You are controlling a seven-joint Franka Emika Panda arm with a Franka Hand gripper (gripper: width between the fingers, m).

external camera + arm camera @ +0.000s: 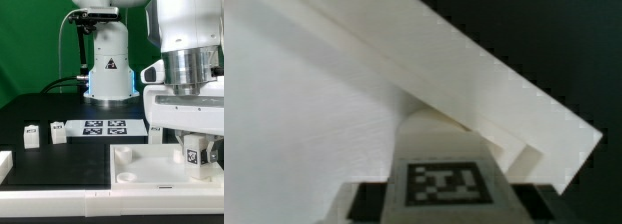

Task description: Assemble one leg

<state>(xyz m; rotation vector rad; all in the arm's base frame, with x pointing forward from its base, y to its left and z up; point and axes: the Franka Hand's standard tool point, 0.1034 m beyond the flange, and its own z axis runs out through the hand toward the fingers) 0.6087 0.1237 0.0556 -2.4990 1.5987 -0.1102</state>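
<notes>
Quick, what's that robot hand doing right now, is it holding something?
Hand: closed on a leg, held over the tabletop.

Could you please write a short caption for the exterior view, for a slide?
Panda gripper holds one leg over the white tabletop; three more legs stand beside the marker board.

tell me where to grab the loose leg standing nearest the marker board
Grip that leg across its two side faces near the top, coming straight down from above. It stands upright on the table, apart from its neighbour and the marker board, so its top is clear. The gripper is already shut on another leg.
</notes>
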